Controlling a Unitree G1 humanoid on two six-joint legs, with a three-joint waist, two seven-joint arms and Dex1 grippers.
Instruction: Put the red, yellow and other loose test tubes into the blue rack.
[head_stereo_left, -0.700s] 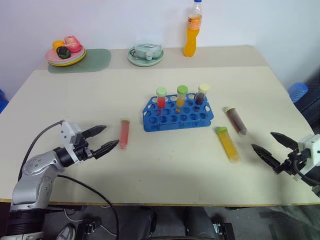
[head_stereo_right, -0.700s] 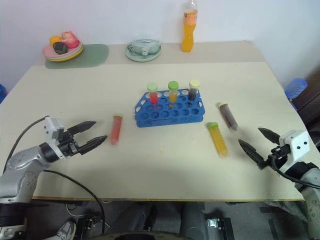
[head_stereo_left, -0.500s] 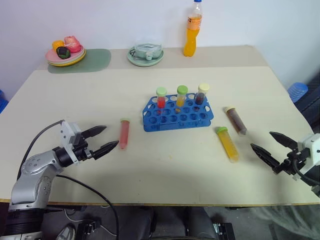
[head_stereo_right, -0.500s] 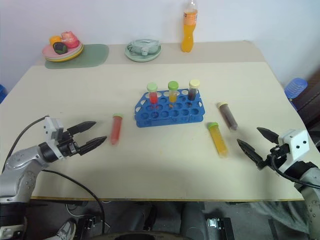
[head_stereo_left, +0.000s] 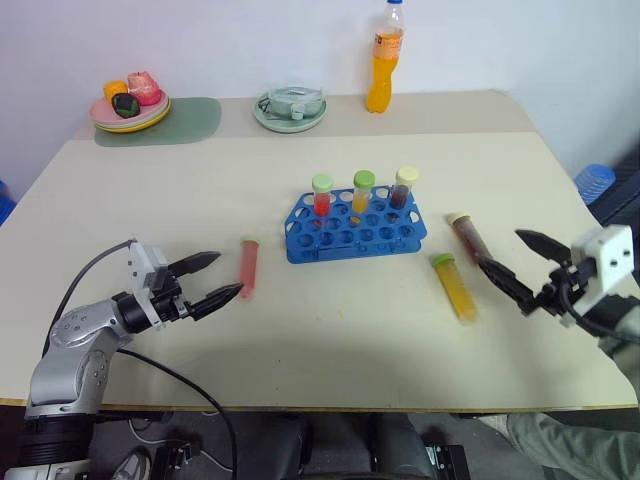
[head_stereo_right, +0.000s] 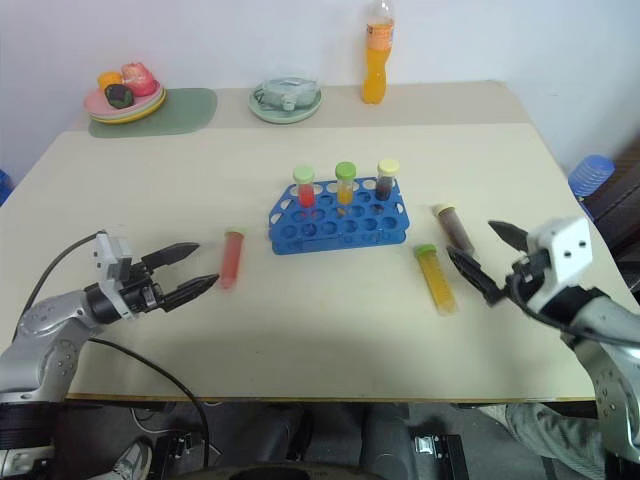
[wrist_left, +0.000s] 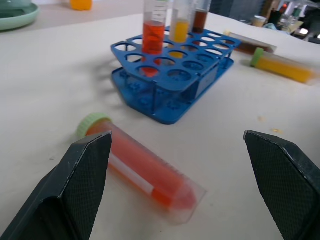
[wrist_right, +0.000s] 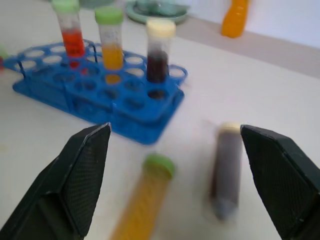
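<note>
Beside the blue rack (head_stereo_left: 357, 228) lie red (head_stereo_left: 247, 266), yellow (head_stereo_left: 455, 287) and brown (head_stereo_left: 470, 240) tubes; left gripper (head_stereo_left: 212, 277) and right gripper (head_stereo_left: 518, 264) both spread, empty.

silver left arm (head_stereo_left: 75, 340), black cable (head_stereo_left: 180, 385), black textured fingers (wrist_left: 82, 175)

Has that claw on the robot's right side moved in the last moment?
Yes. The right gripper, jaws open, has come up and in toward the brown tube and yellow tube, which lie where they were beside the blue rack.
</note>
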